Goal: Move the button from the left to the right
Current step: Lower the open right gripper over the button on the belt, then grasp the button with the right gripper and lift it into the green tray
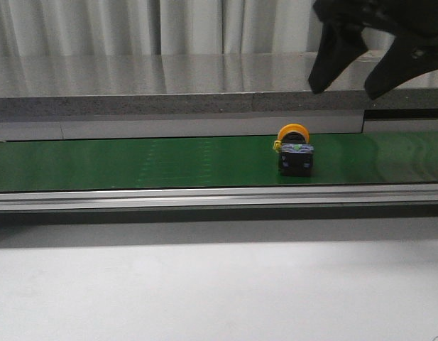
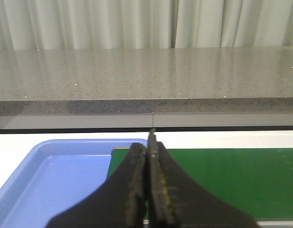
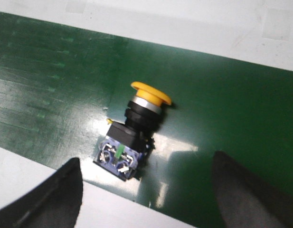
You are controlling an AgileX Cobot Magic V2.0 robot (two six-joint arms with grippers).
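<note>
On the green belt [image 1: 169, 162] lies the button [image 1: 294, 152]; right fingers [image 3: 231, 190] spread, left fingers [image 2: 137, 180] closed.

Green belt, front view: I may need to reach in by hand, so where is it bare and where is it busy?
The green belt is bare from its left edge up to the button, and again in a shorter strip to the button's right. The white table in front is bare too. Busiest is upper right, where the open right gripper hangs above the button.

Front camera low, level across the green belt [image 1: 133, 162], right wrist close overhead, left wrist level, all sharing it
</note>
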